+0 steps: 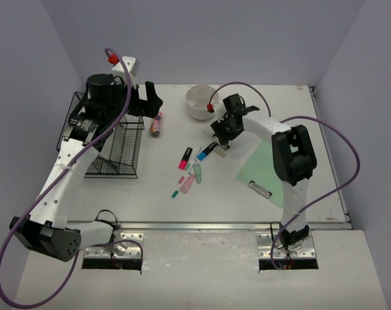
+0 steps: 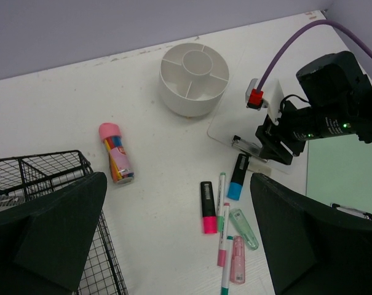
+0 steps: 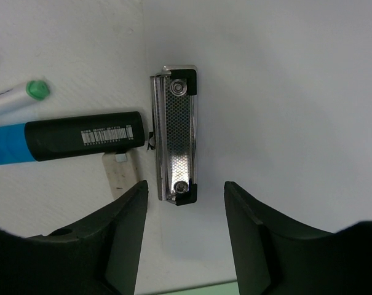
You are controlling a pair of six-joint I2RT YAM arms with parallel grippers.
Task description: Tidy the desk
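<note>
Overhead and wrist views, read near to far. The desk point(image 1: 182, 210) fills my overhead view, its metal rail point(image 1: 201, 226) along the near edge and pale lavender walls point(image 1: 201, 39) on the other three sides.

Near right: a green clipboard point(image 1: 263, 169) lies flat at an angle beside the right arm.

Centre: a loose cluster of pens and highlighters. It includes a pink highlighter point(image 2: 208, 208) and a blue highlighter point(image 2: 238, 177), both black-bodied, with a green-capped pen point(image 2: 222, 190) between them. Nearer lie a pale green tube point(image 2: 243, 228) and a pale pink tube point(image 2: 237, 268), side by side.

Just right of the cluster: the right gripper point(image 3: 184, 206) hangs low over a white clipboard point(image 3: 284, 123). I see its fingers point(image 3: 127, 236) parted to a middling gap. The near end of the metal clip point(image 3: 176, 132) lies in line with that gap, and the fingers clear it on both sides. The blue highlighter's end lies just left of the clip.

Left: a black wire basket point(image 1: 114, 152) stands on the desk. The left gripper point(image 2: 178, 181) hangs above the desk by the basket's far right corner, its fingers point(image 2: 56, 227) spread wide and holding nothing.

Farther back: a pink-capped tube of coloured sticks point(image 2: 115, 153) lies on its side just right of the basket. Beyond the white clipboard stands a white round organizer point(image 2: 193, 77) with a centre cup and ring compartments.
</note>
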